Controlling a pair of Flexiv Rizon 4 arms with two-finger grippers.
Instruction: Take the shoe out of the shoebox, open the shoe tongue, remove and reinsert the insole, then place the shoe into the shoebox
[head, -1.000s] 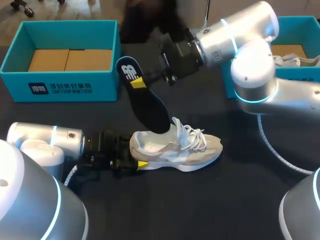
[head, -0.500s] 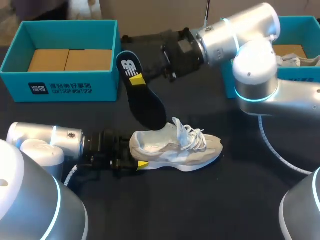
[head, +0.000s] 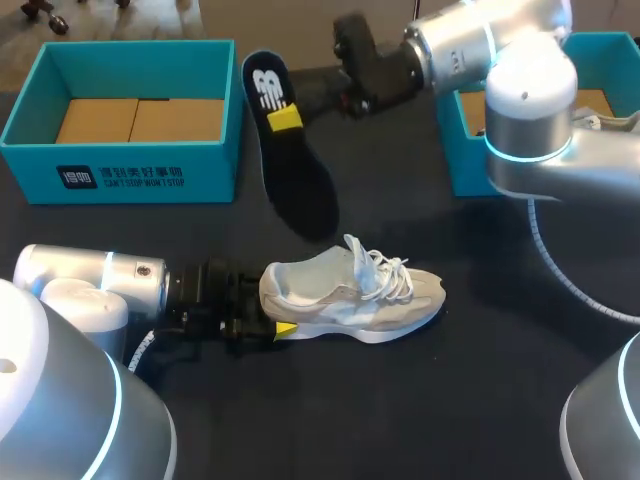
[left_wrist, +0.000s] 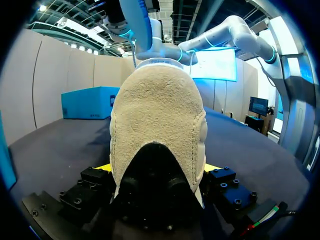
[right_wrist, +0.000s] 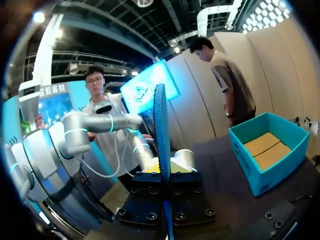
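Head view, insole and shoe apart

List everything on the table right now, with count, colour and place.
shoe: one, cream-white, mid-table
insole: one, black with a white logo, held up beyond the shoe
left shoebox: one, teal, far left, open
right shoebox: one, teal, far right, partly behind the right arm
table: one, dark
left pincer: shut on the shoe's heel
right pincer: shut on the insole's logo end
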